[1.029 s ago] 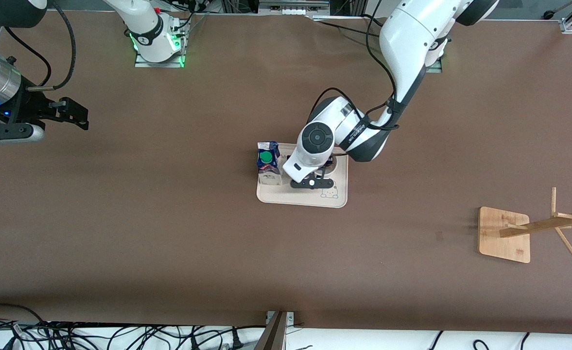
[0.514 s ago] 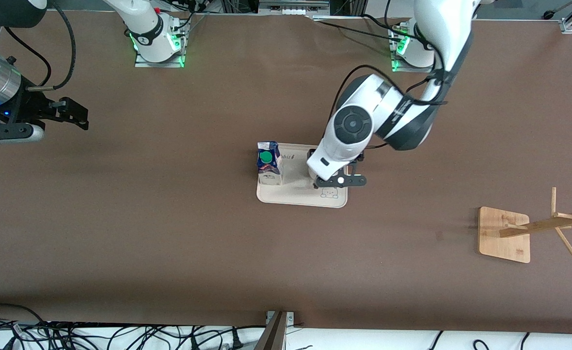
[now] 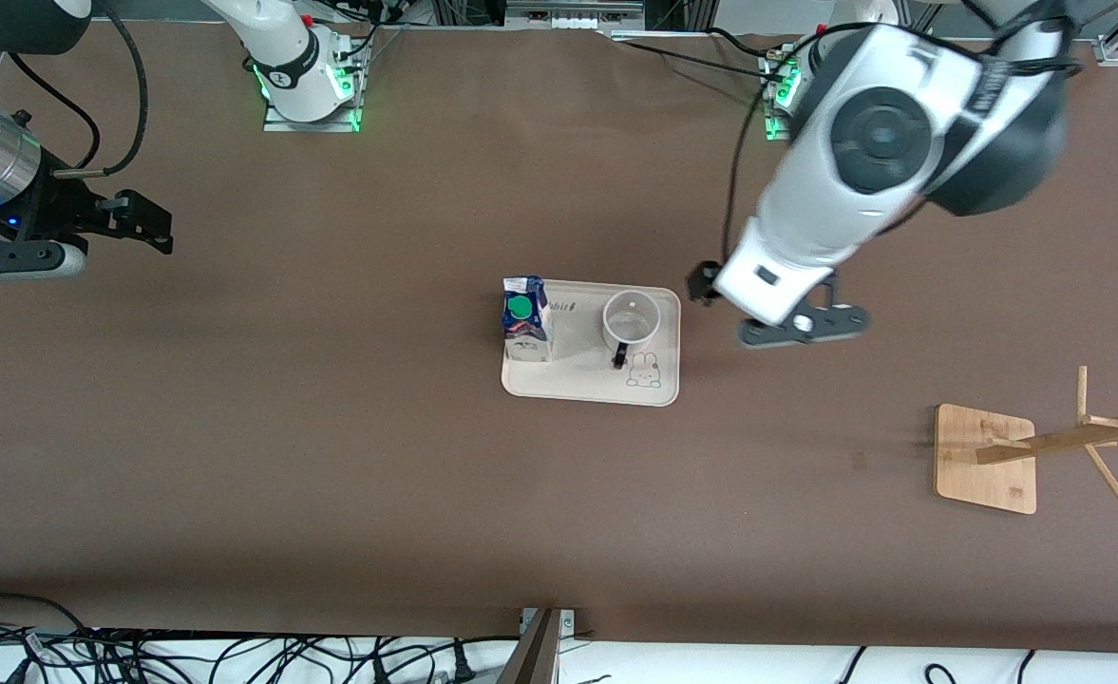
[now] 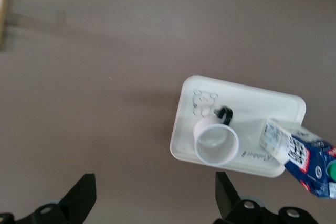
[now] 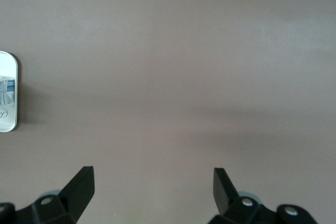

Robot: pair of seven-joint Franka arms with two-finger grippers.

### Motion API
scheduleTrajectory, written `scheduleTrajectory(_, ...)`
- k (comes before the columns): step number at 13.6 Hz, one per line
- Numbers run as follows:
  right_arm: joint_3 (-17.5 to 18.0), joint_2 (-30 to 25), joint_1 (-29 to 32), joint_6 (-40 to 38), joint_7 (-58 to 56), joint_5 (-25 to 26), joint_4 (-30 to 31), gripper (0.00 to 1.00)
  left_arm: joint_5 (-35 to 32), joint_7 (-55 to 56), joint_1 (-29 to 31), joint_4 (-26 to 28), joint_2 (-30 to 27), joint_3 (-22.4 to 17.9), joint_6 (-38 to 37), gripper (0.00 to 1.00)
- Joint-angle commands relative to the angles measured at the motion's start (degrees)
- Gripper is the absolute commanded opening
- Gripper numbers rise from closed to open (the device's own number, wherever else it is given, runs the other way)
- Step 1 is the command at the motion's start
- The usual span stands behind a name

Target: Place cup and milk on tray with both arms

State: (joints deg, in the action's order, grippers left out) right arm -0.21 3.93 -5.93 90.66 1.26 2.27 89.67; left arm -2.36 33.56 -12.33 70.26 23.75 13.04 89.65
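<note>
Black against brown: found the left hand (image 3: 801, 327) spread wide and empty, over bare tabletop (image 3: 331, 456) just off the tray's edge at the left arm's end. Held nothing; touched nothing.

Outward from there, toward the right arm's end: met the cream tray (image 3: 573, 385) first, flat on the tabletop at mid-table. Placed on it the white cup (image 3: 632, 318), upright and mouth up, on the half nearer the left hand, black handle turned toward the front camera, just above the rabbit drawing. Placed beside it the milk (image 3: 525, 328), standing at the tray's end toward the right arm, green cap up, apart from the cup.

Much farther out: found the right hand (image 3: 145, 226) waiting at the right arm's end of the tabletop, fingers likewise apart and empty, well away from the tray.

Judged: both things set down, nothing left to grasp; left hand by far the nearer to the cup.
</note>
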Motion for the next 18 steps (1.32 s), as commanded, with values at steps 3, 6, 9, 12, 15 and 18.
scheduleTrajectory(3, 0.74, -0.77, 0.83, -0.48, 0.24, 0.55, 0.42, 1.00, -2.73, -16.84, 5.81, -2.94, -4.39, -0.91, -8.50, 1.00)
scheduleTrajectory(6, 0.74, -0.77, 0.83, -0.48, 0.32, 0.55, 0.42, 1.00, -2.03, -25.71, 10.38, -0.84, -5.02, -0.91, -11.86, 1.00)
scheduleTrajectory(9, 0.74, -0.68, 0.83, -0.57, 0.32, 0.55, 0.42, 1.00, -1.86, -26.97, 12.77, -0.13, -5.55, -1.00, -10.38, 1.00)
scheduleTrajectory(12, 0.74, -0.77, 0.83, -0.57, 0.32, 0.55, 0.42, 1.00, 1.21, -26.36, 11.90, 10.28, -12.55, -6.07, -0.75, 1.00)
scheduleTrajectory(15, 0.74, -0.68, 0.83, -0.57, 0.24, 0.55, 0.42, 1.00, 4.82, -27.05, 9.43, 23.75, -21.79, -12.16, 10.10, 1.00)
scheduleTrajectory(18, 0.74, -0.77, 0.83, -0.57, 0.24, 0.55, 0.51, 1.00, 3.86, -28.98, 9.43, 28.09, -26.29, -11.29, 8.10, 1.00)
